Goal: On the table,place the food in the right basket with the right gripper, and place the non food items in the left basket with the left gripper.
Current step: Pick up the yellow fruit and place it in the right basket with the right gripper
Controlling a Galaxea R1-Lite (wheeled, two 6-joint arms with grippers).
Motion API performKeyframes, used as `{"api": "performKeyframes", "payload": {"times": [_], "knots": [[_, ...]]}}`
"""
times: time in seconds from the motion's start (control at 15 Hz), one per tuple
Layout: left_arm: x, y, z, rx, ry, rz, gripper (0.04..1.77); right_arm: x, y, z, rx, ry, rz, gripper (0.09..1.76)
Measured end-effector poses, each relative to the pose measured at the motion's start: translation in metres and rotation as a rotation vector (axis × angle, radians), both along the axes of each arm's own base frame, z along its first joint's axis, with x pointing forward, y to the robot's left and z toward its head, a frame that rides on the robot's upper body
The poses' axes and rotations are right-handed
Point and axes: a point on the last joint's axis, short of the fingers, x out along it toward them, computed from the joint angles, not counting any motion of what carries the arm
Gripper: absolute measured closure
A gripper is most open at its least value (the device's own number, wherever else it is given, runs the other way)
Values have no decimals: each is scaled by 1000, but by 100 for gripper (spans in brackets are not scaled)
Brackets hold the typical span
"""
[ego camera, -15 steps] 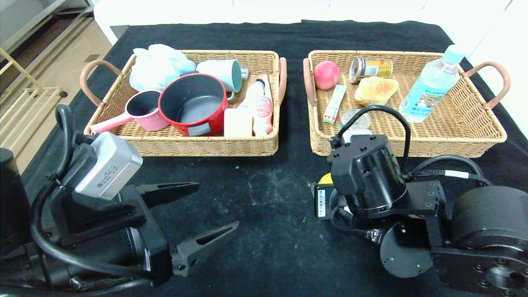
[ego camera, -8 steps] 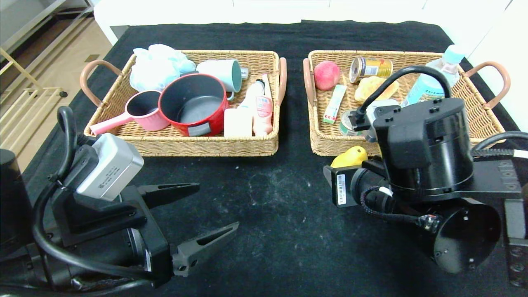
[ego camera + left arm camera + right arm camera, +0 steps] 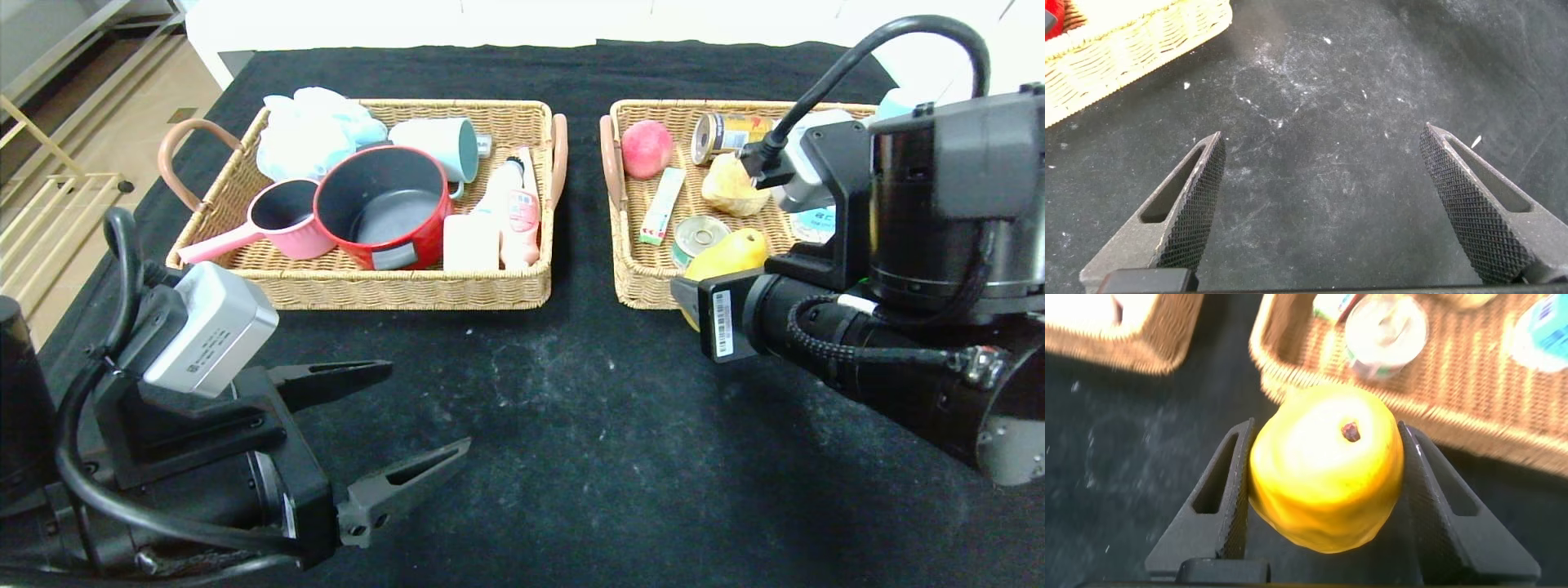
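Your left gripper [image 3: 384, 445] sits in the lower left of the head view, well above the black tabletop [image 3: 571, 457]. Its two fingers [image 3: 1192, 208] are spread wide apart and there is nothing between them. The arm lies flat and points toward the middle of the tabletop.

Your right arm comes in from the right side of the head view, raised up off the tabletop. It reaches to the left, so the right gripper [image 3: 1327, 486] is at the near front edge of the right basket [image 3: 629, 278]. The gripper is squeezing a yellow fruit [image 3: 722, 255]. In the right wrist view the fruit [image 3: 1325, 465] fills the space between the two fingers, with one finger pressed on each side. The fruit is up in the air, right over the basket's front rim.

Farther back, the right basket holds a small can [image 3: 698, 237] just behind the fruit, a peach [image 3: 647, 149], a thin green and white packet [image 3: 661, 206], a gold can [image 3: 722, 135] lying on its side, and a yellow lumpy food [image 3: 729, 189]. The arm hides part of this basket.

The left basket [image 3: 367, 290], in the upper left of the head view, holds a red pot [image 3: 384, 204], a pink pan [image 3: 273, 216], a pale blue cup [image 3: 441, 147], a fluffy white puff [image 3: 314, 131] and a pink bottle [image 3: 514, 208].
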Motion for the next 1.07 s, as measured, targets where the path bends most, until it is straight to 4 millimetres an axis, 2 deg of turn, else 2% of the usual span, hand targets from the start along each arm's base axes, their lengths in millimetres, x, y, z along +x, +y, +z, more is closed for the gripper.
{"api": "performKeyframes", "payload": {"times": [0.4, 0.73, 1.07], "knots": [[0, 0, 0, -2, -3, 5, 9, 28, -2, 24, 90, -156, -25, 71], [0, 0, 0, -3, -3, 5, 9, 65, -2, 15, 112, -258, -38, 71], [0, 0, 0, -2, -2, 4, 9, 81, -3, 4, 107, -250, -47, 71]]}}
